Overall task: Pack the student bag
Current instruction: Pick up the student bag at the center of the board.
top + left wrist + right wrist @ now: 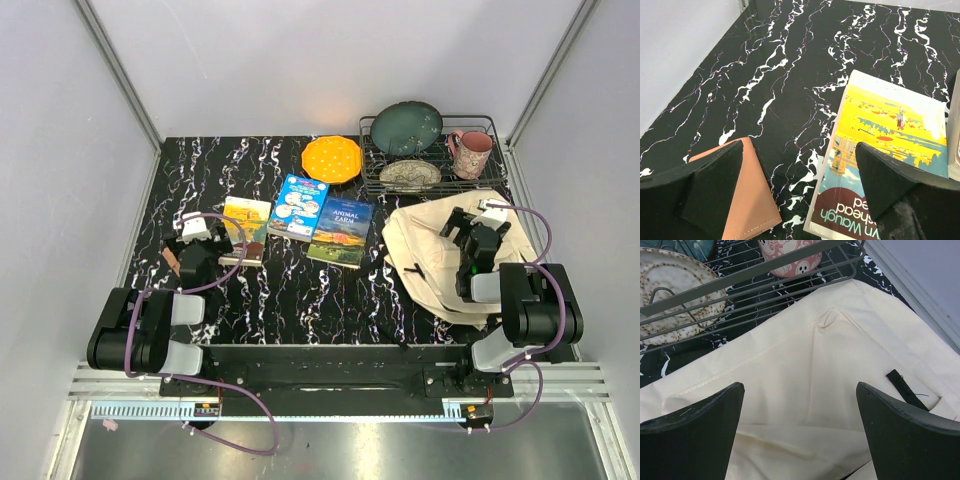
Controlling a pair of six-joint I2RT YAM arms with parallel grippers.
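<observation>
The cream-beige student bag (425, 248) lies flat on the right of the black marble table; its fabric fills the right wrist view (840, 375). My right gripper (468, 228) hovers over it, open and empty (800, 430). Three books lie mid-table: a yellow one (246, 222), a blue-white one (297, 207) and "Animal Farm" (341, 232). My left gripper (200, 245) is open and empty beside the yellow book (890, 135), its jaws straddling bare table (800, 190). A tan leather wallet (747, 200) lies under the left finger (705, 190).
A wire dish rack (490, 135) at the back right holds a dark green plate (406, 127), a speckled plate (410, 175) and a pink mug (470, 152). An orange plate (332, 158) sits at the back centre. Grey walls enclose the table.
</observation>
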